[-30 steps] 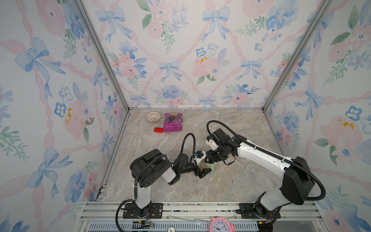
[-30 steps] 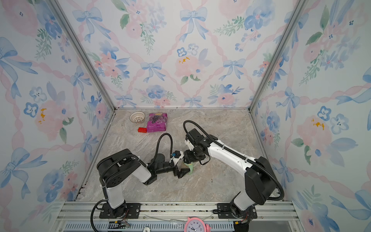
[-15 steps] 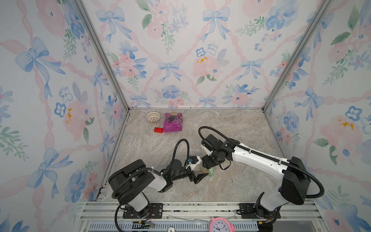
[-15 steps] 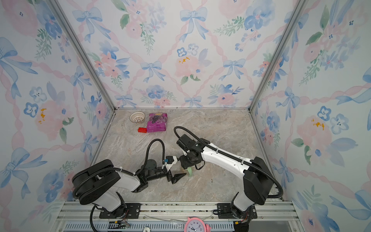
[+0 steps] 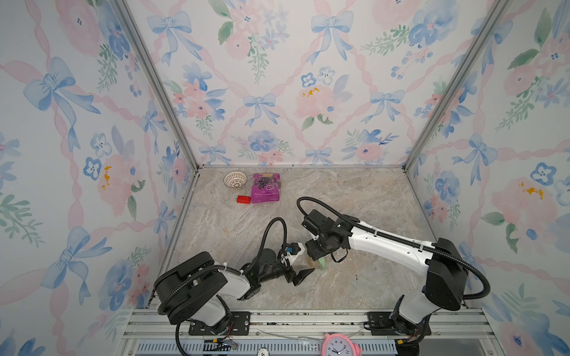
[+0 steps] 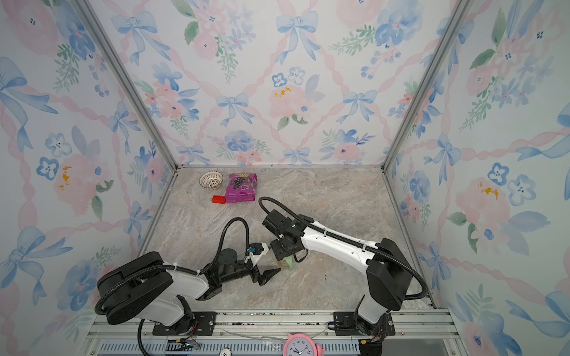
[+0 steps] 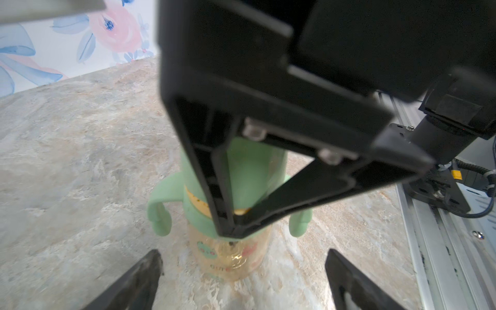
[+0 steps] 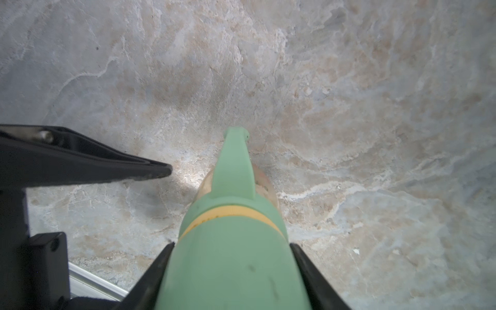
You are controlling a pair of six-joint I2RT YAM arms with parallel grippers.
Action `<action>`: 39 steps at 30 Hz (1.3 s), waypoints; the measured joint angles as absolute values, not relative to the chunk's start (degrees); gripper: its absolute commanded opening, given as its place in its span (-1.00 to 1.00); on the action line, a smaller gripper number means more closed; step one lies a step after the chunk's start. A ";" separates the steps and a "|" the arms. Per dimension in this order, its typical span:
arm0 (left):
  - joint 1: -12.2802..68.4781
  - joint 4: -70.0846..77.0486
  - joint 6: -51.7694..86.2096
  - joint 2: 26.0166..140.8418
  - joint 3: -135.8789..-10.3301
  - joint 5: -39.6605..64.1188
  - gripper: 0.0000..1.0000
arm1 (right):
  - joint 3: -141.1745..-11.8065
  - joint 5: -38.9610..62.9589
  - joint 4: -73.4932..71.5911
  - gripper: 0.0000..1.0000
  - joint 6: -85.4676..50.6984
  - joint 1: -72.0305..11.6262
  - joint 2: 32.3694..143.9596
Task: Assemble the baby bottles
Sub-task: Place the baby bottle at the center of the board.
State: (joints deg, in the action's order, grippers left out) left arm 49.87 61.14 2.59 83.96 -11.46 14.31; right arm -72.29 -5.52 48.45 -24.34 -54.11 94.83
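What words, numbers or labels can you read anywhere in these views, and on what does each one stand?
"100", likely, in yellow on the purple packet; its smaller print is unreadable.
Print on the baby bottle: too blurred to read.
Numerals on the pink clock: too small to read.

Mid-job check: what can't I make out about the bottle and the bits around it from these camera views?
- Bottle body: in both top views hidden under the right gripper; only one green handle shows.
- Nipple: not visible; the mint-green cap covers it in both wrist views.
- Bottle's foot: in the right wrist view mostly hidden behind cap and collar.
- Purple packet print: too small in the top views.
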 measured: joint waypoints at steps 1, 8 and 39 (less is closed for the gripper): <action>49.87 61.04 2.59 83.77 -11.44 14.22 0.93 | -72.29 -5.82 48.47 -0.28 -24.45 -54.22 94.94; 49.87 59.40 2.59 83.24 -11.44 13.17 0.92 | -72.55 -6.87 48.75 -0.25 -24.71 -54.59 96.09; 49.87 55.51 2.92 80.75 -11.42 10.22 0.89 | -72.58 -16.14 48.27 -0.21 -33.93 -59.29 98.13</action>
State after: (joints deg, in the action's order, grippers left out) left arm 49.87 55.51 2.92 80.75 -11.42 10.22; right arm -72.58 -16.14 48.27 -33.93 -59.29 98.13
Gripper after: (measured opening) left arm 0.947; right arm 0.602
